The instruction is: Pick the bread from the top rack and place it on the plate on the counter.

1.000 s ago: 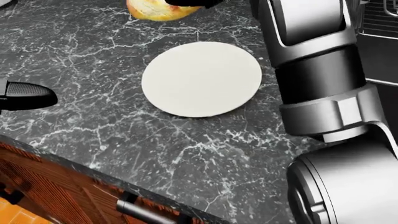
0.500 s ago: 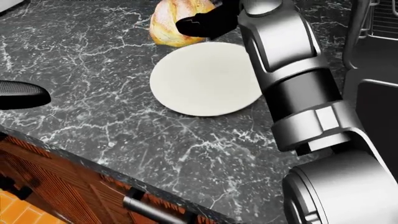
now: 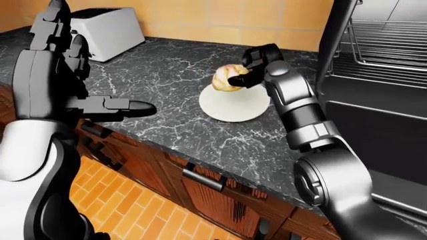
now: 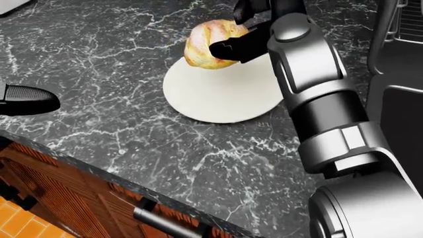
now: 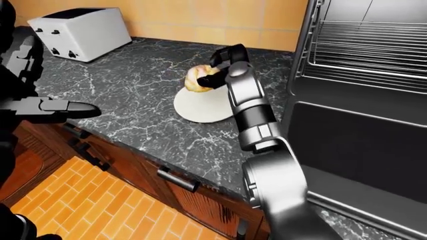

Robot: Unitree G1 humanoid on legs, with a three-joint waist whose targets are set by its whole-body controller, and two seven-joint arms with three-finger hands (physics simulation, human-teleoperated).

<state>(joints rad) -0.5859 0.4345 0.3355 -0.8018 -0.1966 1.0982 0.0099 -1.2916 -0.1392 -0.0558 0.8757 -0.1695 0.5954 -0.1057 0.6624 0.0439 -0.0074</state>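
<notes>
**Bread held over the plate's upper edge**

The right hand (image 4: pixel 241 42) has its dark fingers clamped round the bread (image 4: pixel 206 43), a golden round loaf. In the head view, the bread sits at top centre, over the upper-left rim of the white plate (image 4: pixel 221 94); whether it touches the plate cannot be told. The plate lies on the dark marbled table (image 4: pixel 119 64). The left hand (image 3: pixel 110 107) hovers at the left of the left-eye view, fingers stretched out and apart, holding nothing. A white toaster (image 5: pixel 80 34) stands upper left; oven racks (image 5: pixel 367 55) show upper right.
</notes>
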